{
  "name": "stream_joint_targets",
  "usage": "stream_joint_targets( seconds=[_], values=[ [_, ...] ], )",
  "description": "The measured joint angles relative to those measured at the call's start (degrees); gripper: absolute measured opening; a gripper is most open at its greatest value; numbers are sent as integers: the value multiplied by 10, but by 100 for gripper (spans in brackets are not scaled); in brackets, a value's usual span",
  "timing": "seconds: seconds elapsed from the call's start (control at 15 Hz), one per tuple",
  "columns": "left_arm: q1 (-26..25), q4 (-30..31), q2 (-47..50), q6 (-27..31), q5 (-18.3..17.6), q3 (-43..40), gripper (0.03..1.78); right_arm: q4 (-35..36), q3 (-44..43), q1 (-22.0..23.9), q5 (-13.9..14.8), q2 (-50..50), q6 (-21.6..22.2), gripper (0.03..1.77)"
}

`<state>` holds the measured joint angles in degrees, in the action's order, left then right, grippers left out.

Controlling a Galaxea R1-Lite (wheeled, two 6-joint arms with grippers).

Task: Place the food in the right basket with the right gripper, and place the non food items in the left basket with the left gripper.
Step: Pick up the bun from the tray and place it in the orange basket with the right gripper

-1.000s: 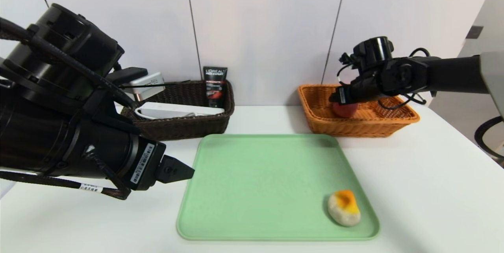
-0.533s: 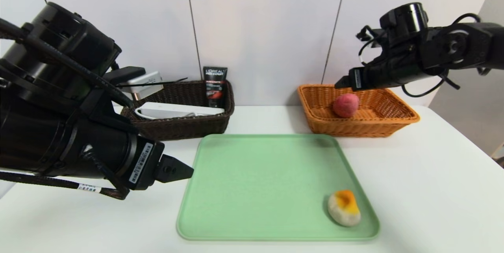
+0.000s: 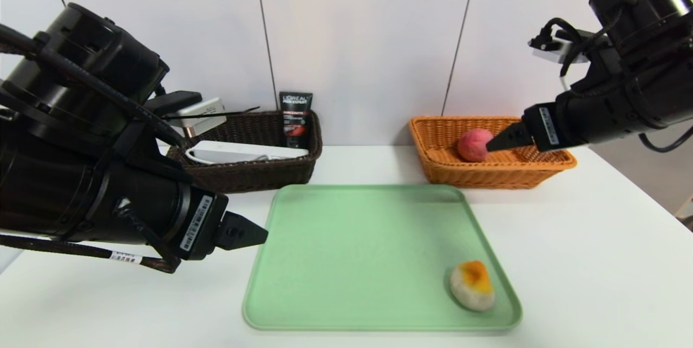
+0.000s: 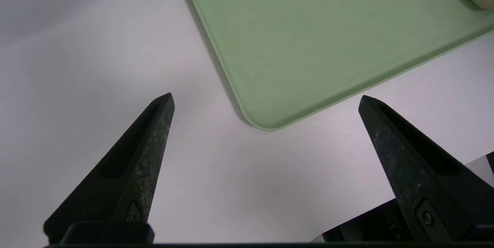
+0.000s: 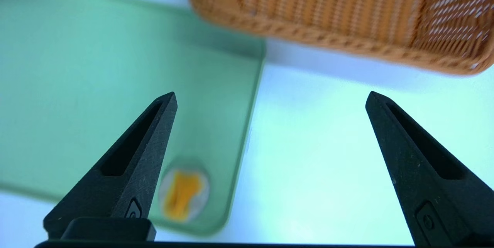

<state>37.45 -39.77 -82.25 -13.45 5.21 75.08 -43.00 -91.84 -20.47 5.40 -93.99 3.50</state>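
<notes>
Your right gripper [image 3: 490,146] has lifted away, wide open and empty; peach [image 3: 475,144] sits in the right basket [image 3: 541,166]; left gripper [image 4: 266,99] waits open, empty.

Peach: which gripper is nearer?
Right. The right gripper, open, hangs over the table in front of the orange basket; the left gripper is parked across the tray.

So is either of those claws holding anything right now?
No, nothing is held. The right gripper and left gripper both have their fingers spread with nothing between; the peach lies in the right basket.
</notes>
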Motion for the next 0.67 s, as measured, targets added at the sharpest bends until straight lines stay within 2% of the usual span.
stream_joint_targets(
  seconds=[0.2,0.4,0.67],
  values=[
    [0,0,0,0,-1,-1,169,-3,82,-43,-5,40,0,169],
    [0,0,0,0,-1,-1,169,-1,162,-82,-50,68,3,169],
    [1,-1,0,0,-3,-2,169,3,229,-100,-107,83,3,169]
  ],
)
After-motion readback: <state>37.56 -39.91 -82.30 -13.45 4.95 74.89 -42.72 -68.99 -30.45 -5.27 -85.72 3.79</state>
